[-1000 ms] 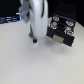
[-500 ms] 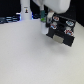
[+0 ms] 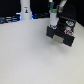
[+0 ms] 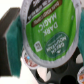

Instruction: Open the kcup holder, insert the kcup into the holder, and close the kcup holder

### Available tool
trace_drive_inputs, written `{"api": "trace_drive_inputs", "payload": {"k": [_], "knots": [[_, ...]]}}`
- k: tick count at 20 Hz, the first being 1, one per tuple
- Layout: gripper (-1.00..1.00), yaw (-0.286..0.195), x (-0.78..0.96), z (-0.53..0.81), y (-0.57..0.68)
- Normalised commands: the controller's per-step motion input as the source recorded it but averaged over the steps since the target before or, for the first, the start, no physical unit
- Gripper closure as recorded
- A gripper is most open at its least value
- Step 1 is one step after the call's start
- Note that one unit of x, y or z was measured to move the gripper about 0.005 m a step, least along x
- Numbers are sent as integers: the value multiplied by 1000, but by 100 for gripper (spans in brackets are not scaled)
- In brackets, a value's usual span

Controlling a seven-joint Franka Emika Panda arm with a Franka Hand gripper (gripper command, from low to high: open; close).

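The kcup (image 4: 48,31), white with a bright green top, fills the wrist view, held between my teal fingers (image 4: 11,38). My gripper (image 3: 53,22) is shut on it and hangs over the end of the black kcup holder (image 3: 65,31) nearest the exterior view's left. In the wrist view the holder (image 4: 35,72) lies just below the cup, with other pods (image 4: 27,60) in its slots. The kcup itself is too small to make out in the exterior view.
My white base with a dark mark (image 3: 25,9) stands at the back, toward the exterior view's left. The holder sits on a white table (image 3: 30,55). Dark clutter runs along the back edge (image 3: 7,20).
The arm has moved toward the exterior view's right with the kcup, from the middle of the table to above the holder.
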Motion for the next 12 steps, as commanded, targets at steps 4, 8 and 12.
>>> {"api": "trace_drive_inputs", "payload": {"k": [4, 8, 12], "knots": [[100, 34, -6, 66, 648], [100, 46, -12, -1, 620], [100, 50, -22, -11, 599]]}}
